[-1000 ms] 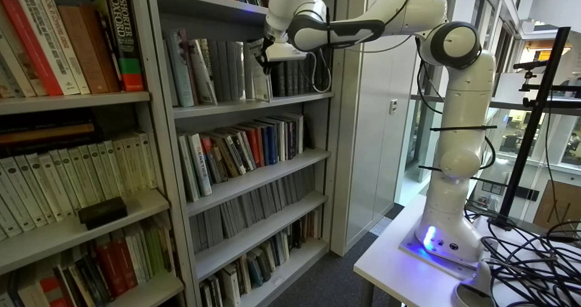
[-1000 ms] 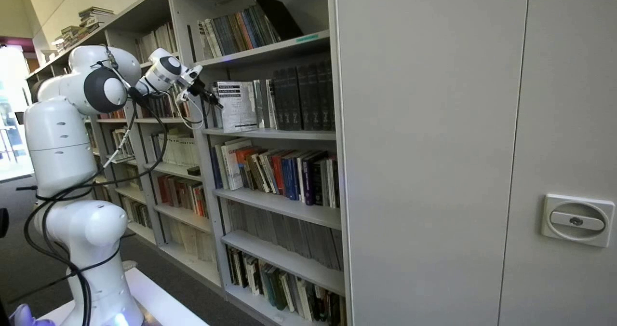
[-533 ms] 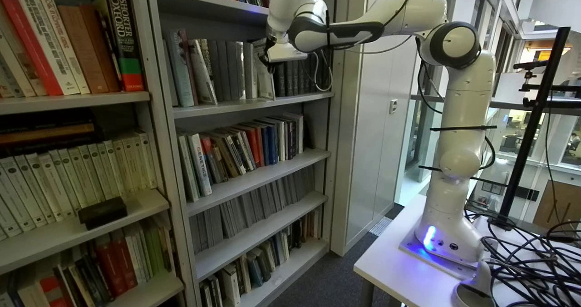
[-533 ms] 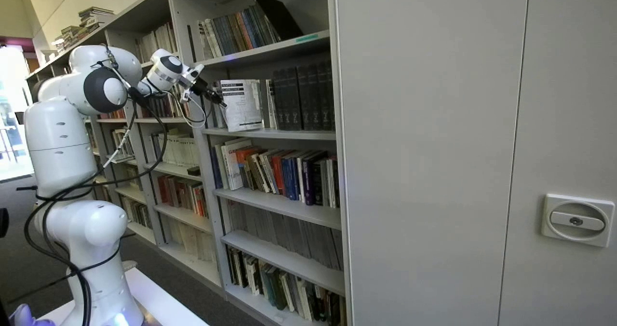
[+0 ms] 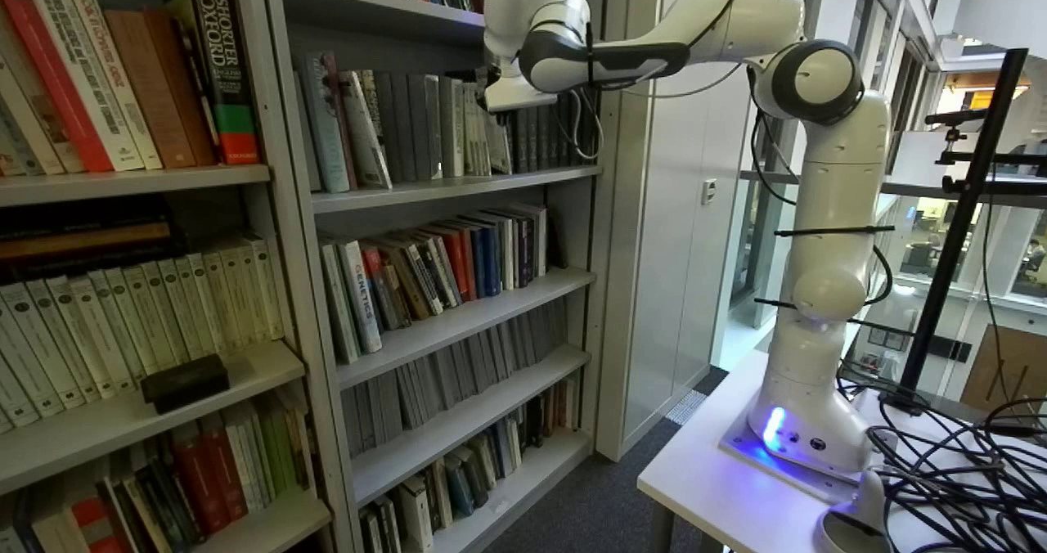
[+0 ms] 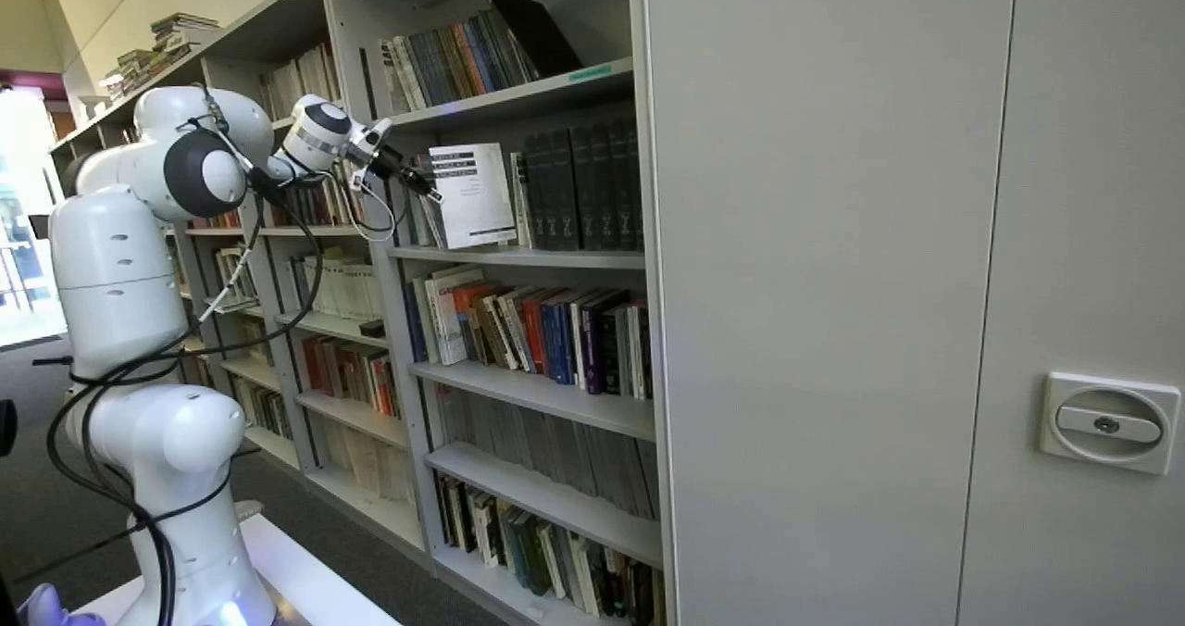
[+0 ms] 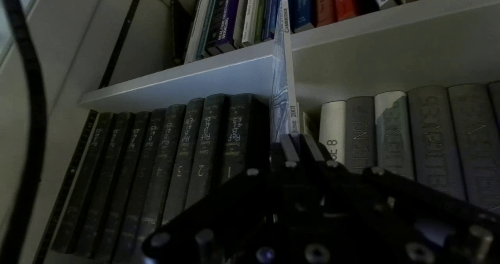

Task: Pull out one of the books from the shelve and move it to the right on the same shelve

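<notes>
Far left, in an exterior view: robot arm [image 6: 116, 265], white, with black cables [image 6: 79, 404] hanging along it; base on a white desk [image 5: 695, 455]. Upper links reach right toward the tall grey bookcase [image 6: 344, 24].

Neighbouring bay: small black object [image 6: 372, 328] in front of pale volumes [image 6: 338, 288].

Next right: end effector [image 6: 435, 194], angled downward, jaws nearly together and pinching the spine of a thin white-covered book [image 6: 474, 195]. In the wrist view the pads [image 7: 290, 148] lie either side of that spine; lettering legible as CAMBRIDGE and JUNE 2001. In an exterior view the arm's wrist [image 5: 517, 93] hides the pads.

Book position: upright, cover facing the camera, projecting forward of the row at the grey shelf [image 6: 574, 258]. Contact between its lower edge and the shelf: unclear.

Just right, same shelf: a few narrow pale spines [image 6: 521, 200], then dark volumes [image 6: 583, 186] up to the side of the bay. Upper board [image 6: 500, 98]: black book [image 6: 532, 33] tilted left at the end of its row. Lower board [image 6: 546, 399]: mixed-colour books [image 6: 528, 330], some leaning.

Far right: grey cabinet door [image 6: 815, 283], handle [image 6: 1109, 424] with keyhole.

Wrist view, left to right, order reversed: cable loop [image 7: 36, 92] near the edge; dark volumes, several numbered; white-covered book near the middle; thick grey volumes [image 7: 433, 139] on the right.
</notes>
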Robot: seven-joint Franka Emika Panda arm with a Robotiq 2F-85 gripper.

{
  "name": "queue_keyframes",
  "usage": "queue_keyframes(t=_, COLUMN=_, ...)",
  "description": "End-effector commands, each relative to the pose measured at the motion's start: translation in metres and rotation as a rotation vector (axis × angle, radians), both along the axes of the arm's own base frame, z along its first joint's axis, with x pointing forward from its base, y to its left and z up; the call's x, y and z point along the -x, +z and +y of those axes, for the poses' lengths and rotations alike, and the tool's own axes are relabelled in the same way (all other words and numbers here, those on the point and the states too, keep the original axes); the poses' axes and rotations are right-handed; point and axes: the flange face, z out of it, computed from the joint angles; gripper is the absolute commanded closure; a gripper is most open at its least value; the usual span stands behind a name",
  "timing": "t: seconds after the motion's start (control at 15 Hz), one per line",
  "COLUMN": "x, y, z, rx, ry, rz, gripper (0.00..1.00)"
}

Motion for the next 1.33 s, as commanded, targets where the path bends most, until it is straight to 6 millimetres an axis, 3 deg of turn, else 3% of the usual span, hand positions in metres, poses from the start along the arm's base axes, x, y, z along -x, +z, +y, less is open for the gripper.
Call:
queue_keyframes(t=0.0, x=-0.003, y=0.010, z=-0.005, rx=0.014, ry=-0.084, rz=-0.028, gripper=0.98)
queue_keyframes(t=0.8, x=-0.044, y=-0.002, z=0.030, rx=0.053, ry=-0.020, rz=-0.023, gripper=0.98)
queue_keyframes(t=1.27, x=-0.047, y=0.001, z=0.020, rx=0.063, ry=-0.056, rz=-0.002, gripper=0.98)
